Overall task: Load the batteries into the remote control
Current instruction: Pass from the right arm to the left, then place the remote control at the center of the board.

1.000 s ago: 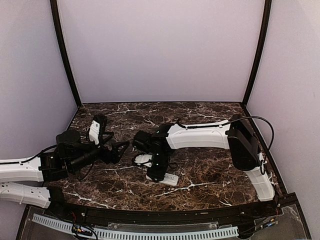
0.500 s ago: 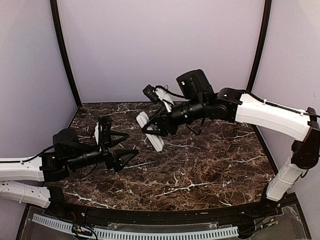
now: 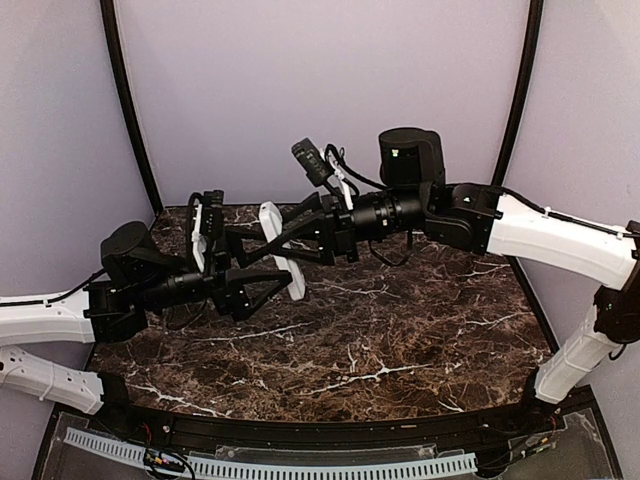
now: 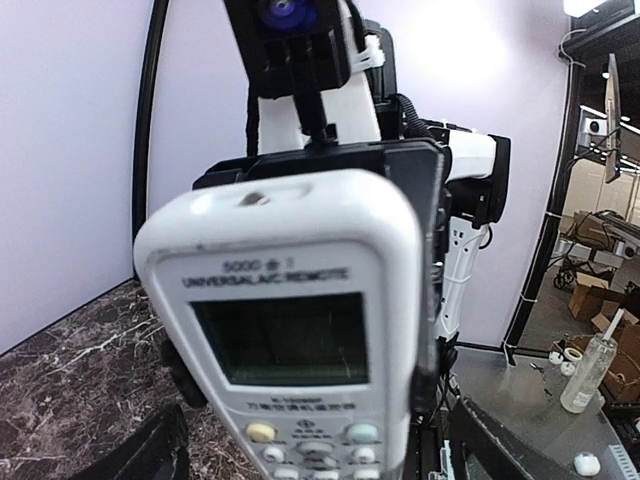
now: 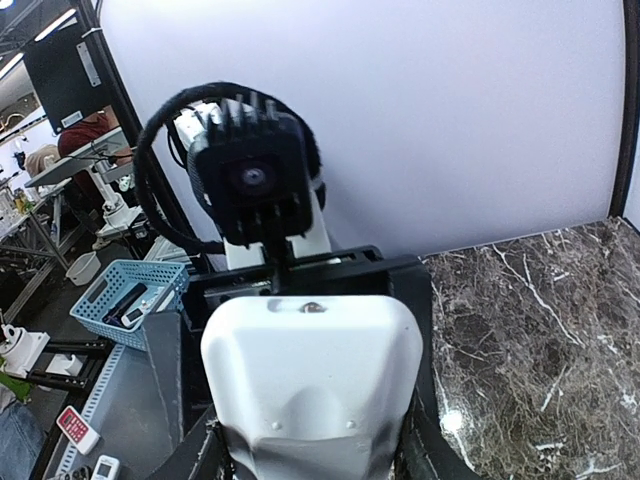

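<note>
Near edge: left arm [image 3: 50, 325] comes in from the near-left corner, high over the dark marbled bench [image 3: 400, 340]. Right arm [image 3: 560, 235] rises from the near-right corner and reaches across toward the left.

Left half of bench, off the surface: left gripper [image 3: 266, 262] points right with its jaws spread wide. In the left wrist view its fingers [image 4: 135, 450] sit low at either side of the frame. They stand clear of the white body between them and grip nothing.

Remote control [image 3: 271, 224] hangs in the air between the two grippers, over the left half of the bench and nearer the far edge than the near one. It is tilted, upper end toward the far-left corner, lower end nearer.
- Screen [image 4: 280, 340] faces the left gripper. It is grey and blank, with "UNIVERSAL A/C REMOTE" printed above and a row of pale buttons [image 4: 262, 432] below.
- Plain white back faces the right wrist camera. Battery bay not made out from here.

Just beyond: right gripper [image 3: 292, 246] is clamped on the remote control, black fingers [image 5: 420, 440] tight against both long sides.

Far edge: pale walls, with dark posts in both far corners.
</note>
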Robot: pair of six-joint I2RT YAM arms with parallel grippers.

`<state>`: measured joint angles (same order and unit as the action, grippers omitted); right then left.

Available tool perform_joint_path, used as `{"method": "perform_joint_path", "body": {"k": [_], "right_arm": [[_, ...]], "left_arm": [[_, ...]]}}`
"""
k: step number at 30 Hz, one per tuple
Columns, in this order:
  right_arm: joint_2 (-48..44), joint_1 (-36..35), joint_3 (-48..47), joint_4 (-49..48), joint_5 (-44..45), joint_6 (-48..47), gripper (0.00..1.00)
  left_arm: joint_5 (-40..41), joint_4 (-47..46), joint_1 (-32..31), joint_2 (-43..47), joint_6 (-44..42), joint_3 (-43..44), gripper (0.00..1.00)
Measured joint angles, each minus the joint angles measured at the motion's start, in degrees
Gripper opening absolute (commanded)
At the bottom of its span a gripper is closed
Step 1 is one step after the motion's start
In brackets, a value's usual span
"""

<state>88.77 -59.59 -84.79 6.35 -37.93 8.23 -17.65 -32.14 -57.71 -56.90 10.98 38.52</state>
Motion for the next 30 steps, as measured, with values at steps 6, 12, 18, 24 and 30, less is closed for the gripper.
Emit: {"method": "perform_joint_path", "body": {"k": [6, 12, 18, 24, 30], "right_arm": [[-0.02, -0.85, 0.09, -1.09, -0.33, -0.02, 0.32], [-0.07, -0.79, 0.31, -2.16, 0.59, -0.94, 0.31], [-0.13, -0.81, 0.42, -2.29, 0.9, -0.9, 0.6], [-0.72, -1.16, 0.5, -0.07, 7.39, -0.28, 0.99], [-2.25, -0.35, 0.5, 5.7, 24.52, 2.03, 0.99]], "left_arm": [[0.5, -1.05, -0.11, -3.58, 2.45, 0.92, 0.59], [0.26, -1.66, -0.48, -3.63, 3.5, 0.98, 0.32], [0.35, -1.62, -0.48, -3.54, 3.8, 0.98, 0.07], [8.02, 4.42, -0.39, -2.08, 4.11, 1.14, 0.0], [26.53, 22.93, -0.31, -4.9, 12.15, 6.03, 0.0]]}}
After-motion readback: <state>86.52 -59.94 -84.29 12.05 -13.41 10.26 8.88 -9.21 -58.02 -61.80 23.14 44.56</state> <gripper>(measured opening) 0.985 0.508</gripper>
